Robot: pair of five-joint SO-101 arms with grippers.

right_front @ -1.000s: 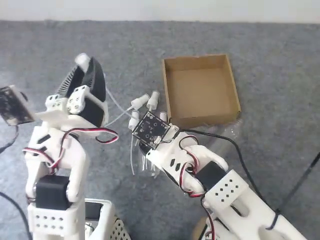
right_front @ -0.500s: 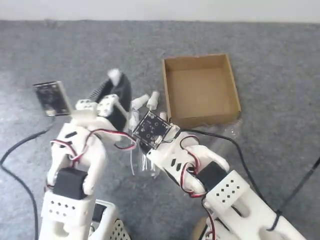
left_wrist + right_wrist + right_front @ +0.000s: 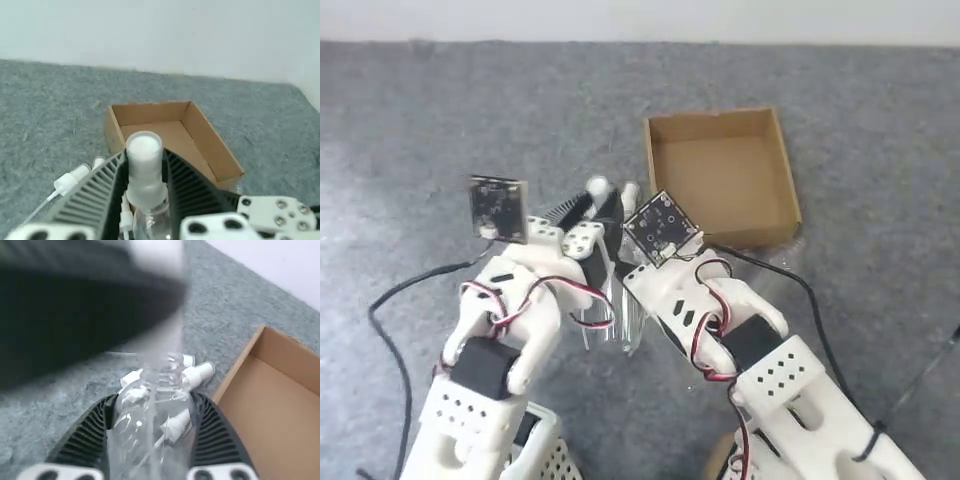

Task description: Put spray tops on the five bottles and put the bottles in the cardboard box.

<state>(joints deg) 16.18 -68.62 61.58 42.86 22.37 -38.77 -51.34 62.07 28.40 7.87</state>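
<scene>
Nearest, the right tool (image 3: 152,404) is clenched around the clear bottle (image 3: 150,445) and holds it upright. I cannot tell whether its base rests on the counter (image 3: 440,120) or hangs just above it. Directly over it the left tool (image 3: 145,157) grasps 1 white top (image 3: 144,149) between its ribbed fingers (image 3: 100,185). The top sits at the bottle's neck, but the fingers hide whether it is fully seated.

The step in hand looks like fitting this top. To do it well, the top's axis should line up with the neck and the dip tube should run inside the bottle, not catch on the rim. The right tool should hold firm without squeezing the thin wall out of shape while the left presses or turns.

Just beyond lie a few loose tops (image 3: 74,179) on the counter. Farther off stands the box (image 3: 720,175), open and with no bottle in it — so the task seems early.
</scene>
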